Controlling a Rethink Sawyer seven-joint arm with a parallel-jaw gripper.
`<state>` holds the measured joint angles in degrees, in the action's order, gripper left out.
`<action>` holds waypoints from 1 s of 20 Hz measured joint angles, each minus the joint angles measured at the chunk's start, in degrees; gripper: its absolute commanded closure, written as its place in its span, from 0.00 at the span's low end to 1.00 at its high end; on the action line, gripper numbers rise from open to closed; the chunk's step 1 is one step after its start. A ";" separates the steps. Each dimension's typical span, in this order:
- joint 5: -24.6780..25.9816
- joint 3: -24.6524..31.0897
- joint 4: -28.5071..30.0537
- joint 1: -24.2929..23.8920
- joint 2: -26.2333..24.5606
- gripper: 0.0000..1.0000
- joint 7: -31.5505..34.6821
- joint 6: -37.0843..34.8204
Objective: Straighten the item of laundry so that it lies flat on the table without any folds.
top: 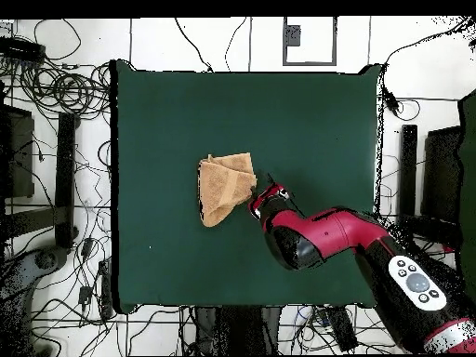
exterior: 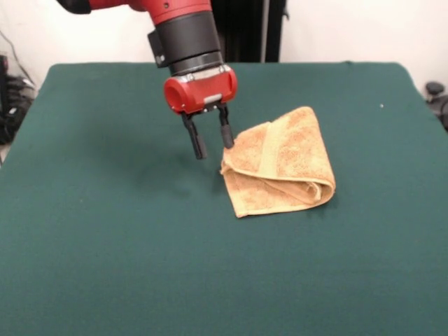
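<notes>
The item of laundry (exterior: 283, 162) is a tan terry towel folded over on itself into a thick wedge, lying on the dark green table (exterior: 105, 231). A woven border band runs across its upper layer. My gripper (exterior: 213, 144) hangs open just to the left of the towel in the front view, one black finger touching or nearly touching the towel's upper left corner, nothing held between the fingers. Seen from overhead, the towel (top: 226, 187) lies near the table's (top: 167, 121) middle and the gripper (top: 259, 199) sits at its right edge.
The red and black arm (top: 325, 232) reaches in from the lower right of the overhead view. Cables and stands (top: 56, 139) surround the table on the floor. Green cloth extends widely around the towel on all sides.
</notes>
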<state>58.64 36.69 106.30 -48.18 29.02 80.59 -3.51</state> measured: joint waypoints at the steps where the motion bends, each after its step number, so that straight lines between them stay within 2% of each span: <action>1: -0.11 -0.19 -0.04 0.07 -0.01 0.00 0.00 0.00; 9: -2.58 -1.46 -0.58 0.94 0.76 0.00 0.00 -0.01; 20: -8.51 -1.63 -0.98 3.92 4.77 0.00 0.00 -1.77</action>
<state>50.13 35.06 105.32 -44.26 33.79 80.59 -5.28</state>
